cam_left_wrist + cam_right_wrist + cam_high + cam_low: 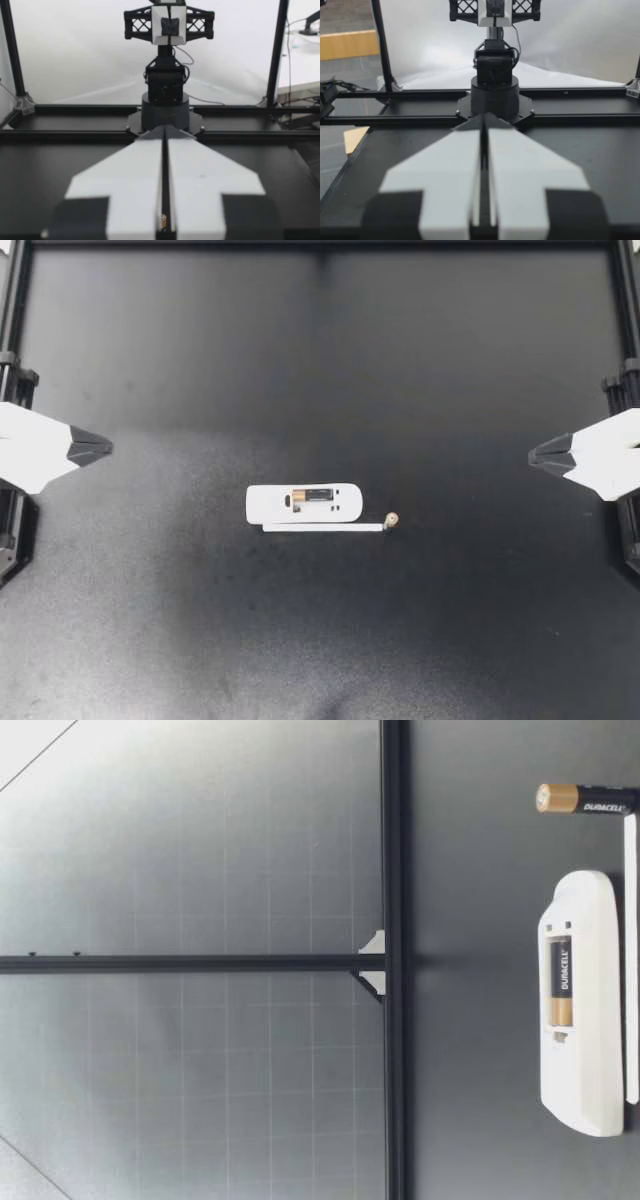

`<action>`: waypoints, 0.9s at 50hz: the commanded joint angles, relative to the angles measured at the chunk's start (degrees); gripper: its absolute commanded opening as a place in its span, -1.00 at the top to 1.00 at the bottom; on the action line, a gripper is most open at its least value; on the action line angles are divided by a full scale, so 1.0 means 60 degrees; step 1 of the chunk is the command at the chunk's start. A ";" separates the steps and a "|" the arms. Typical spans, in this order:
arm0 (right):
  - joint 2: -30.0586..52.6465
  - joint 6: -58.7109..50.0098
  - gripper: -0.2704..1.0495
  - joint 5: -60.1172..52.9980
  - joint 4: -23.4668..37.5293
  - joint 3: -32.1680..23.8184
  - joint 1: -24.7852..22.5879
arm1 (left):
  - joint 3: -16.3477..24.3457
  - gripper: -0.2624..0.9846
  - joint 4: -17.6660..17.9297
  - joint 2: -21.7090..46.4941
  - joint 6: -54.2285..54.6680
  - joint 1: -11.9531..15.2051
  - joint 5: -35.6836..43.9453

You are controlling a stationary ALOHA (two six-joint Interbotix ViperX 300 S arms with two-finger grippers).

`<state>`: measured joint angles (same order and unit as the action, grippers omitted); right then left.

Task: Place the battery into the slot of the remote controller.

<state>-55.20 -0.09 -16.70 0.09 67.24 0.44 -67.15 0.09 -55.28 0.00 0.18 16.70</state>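
The left hand (pixel 105 448) and the right hand (pixel 533 455) are clenched and empty, one at each side edge of the bench (pixel 320 360). This placement is judged to clear the work area. Well ahead of both, midway between them, the remote controller (pixel 275 503) is laid compartment-up, with one cell (pixel 318 496) seated inside. The loose battery (pixel 392 520) is stood on end just off the remote's end nearer the right hand, which is judged to suit a pinch from above.
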 commanded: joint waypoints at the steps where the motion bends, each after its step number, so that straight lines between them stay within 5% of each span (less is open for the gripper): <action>1: 0.0088 0.0000 0.86 -0.0132 0.0015 -0.0205 -0.0015 | 0.0146 0.83 0.0015 0.0088 -0.0059 0.0029 0.0132; 14: 0.1978 -0.0073 0.86 0.0044 -0.0044 -0.1128 0.0117 | 0.0117 0.86 0.0015 0.0088 -0.0059 0.0029 0.0161; 30: 0.5186 -0.0205 0.86 0.4658 -0.0059 -0.3516 0.0615 | 0.0015 0.86 0.0015 0.0249 0.0015 0.0044 0.0161; 45: 0.6504 -0.0176 0.76 0.6636 -0.0059 -0.4321 0.0630 | -0.0029 0.86 0.0015 0.0366 0.0029 0.0029 0.0161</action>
<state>-16.88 -1.23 22.50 -0.26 43.07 3.78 -67.94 0.18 -53.53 0.09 0.26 17.14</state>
